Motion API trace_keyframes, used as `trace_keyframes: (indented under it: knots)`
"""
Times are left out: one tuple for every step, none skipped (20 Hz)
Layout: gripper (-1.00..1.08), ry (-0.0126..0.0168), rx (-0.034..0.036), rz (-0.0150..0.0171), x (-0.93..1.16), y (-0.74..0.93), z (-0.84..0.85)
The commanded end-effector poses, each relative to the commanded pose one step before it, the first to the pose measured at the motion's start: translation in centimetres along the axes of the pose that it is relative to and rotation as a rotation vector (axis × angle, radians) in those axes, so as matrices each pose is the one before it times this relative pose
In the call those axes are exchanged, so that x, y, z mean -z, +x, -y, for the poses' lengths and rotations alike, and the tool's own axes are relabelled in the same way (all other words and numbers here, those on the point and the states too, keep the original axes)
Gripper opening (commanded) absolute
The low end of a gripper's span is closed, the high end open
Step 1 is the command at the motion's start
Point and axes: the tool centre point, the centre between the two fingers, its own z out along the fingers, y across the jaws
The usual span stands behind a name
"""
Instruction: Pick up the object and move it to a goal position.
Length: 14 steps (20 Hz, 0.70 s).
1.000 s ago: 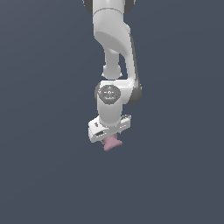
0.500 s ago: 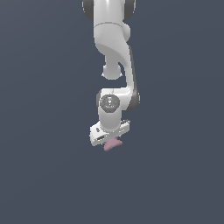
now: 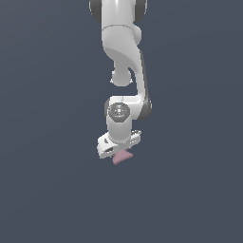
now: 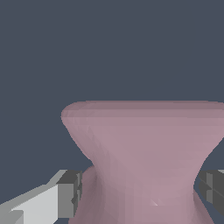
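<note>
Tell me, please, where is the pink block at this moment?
In the exterior view the pink block sits just below centre, under the white gripper. The wrist view shows the fingers on either side of its narrow waist.

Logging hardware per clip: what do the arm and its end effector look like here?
A glossy white, rounded-link arm with dark grey joint accents and a round grey cap at the wrist. The end effector is a white boxy bar; its fingers carry dark grey pads. No cables visible.
</note>
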Motion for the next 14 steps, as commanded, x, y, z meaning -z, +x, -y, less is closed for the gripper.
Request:
trace_keyframes:
  knots:
    - [-1.0,0.00056,0.00021,0.00135,-0.107,-0.044,0.019]
    - [-1.0,-0.00064,0.00002,-0.00132,0.094,0.044,-0.023]
    - [-1.0,0.0,0.0,0.0,0.009,-0.023,-0.018]
    - [-1.0,0.0,0.0,0.0,0.027,-0.07,-0.054]
    - [-1.0,0.0,0.0,0.0,0.046,-0.117,-0.09]
    - [-1.0,0.0,0.0,0.0,0.065,-0.165,-0.127]
    - [-1.0,0.0,0.0,0.0,0.084,-0.214,-0.165]
    - [-1.0,0.0,0.0,0.0,0.104,-0.265,-0.205]
    - [-1.0,0.0,0.0,0.0,0.125,-0.318,-0.246]
    - [-1.0,0.0,0.0,0.0,0.147,-0.373,-0.29]
    - [-1.0,0.0,0.0,0.0,0.171,-0.433,-0.336]
    - [-1.0,0.0,0.0,0.0,0.196,-0.496,-0.386]
    - [-1.0,0.0,0.0,0.0,0.221,-0.559,-0.436]
    - [-1.0,0.0,0.0,0.0,0.246,-0.62,-0.484]
